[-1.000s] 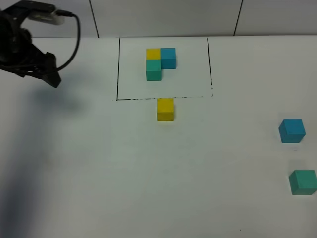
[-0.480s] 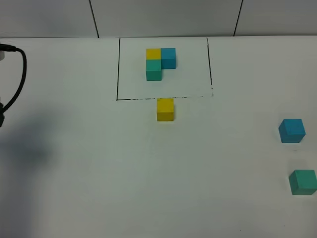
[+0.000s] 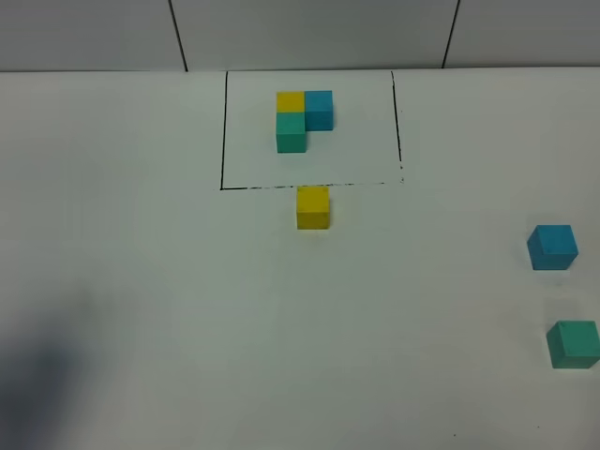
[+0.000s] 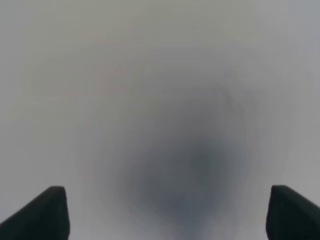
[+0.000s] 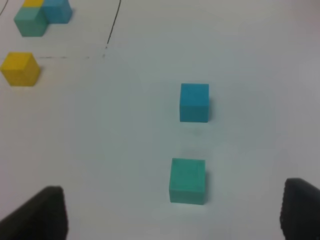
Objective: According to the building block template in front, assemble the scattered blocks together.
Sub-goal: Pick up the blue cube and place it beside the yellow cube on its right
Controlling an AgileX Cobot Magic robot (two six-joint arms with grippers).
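The building block template [image 3: 302,120] is an L of yellow, blue and teal-green cubes inside a black-lined rectangle at the back. Of the scattered blocks, the yellow one [image 3: 313,207] sits just in front of the frame's front line. The blue one [image 3: 552,247] and the teal-green one [image 3: 574,343] lie apart at the far right. Neither arm shows in the exterior view. My right gripper [image 5: 175,222] is open and empty, above the table just short of the teal-green block [image 5: 187,180], with the blue block [image 5: 194,102] beyond it. My left gripper [image 4: 167,215] is open over bare table.
The white table [image 3: 187,309] carries a dark shadow at its lower left corner. The right wrist view also shows the yellow block [image 5: 20,69] and part of the template [image 5: 40,15]. A grey panelled wall runs along the back.
My left arm, seen at the far left a second ago, has pulled out of the exterior view. Its shadow has slid to the lower left corner. The blocks have not moved.
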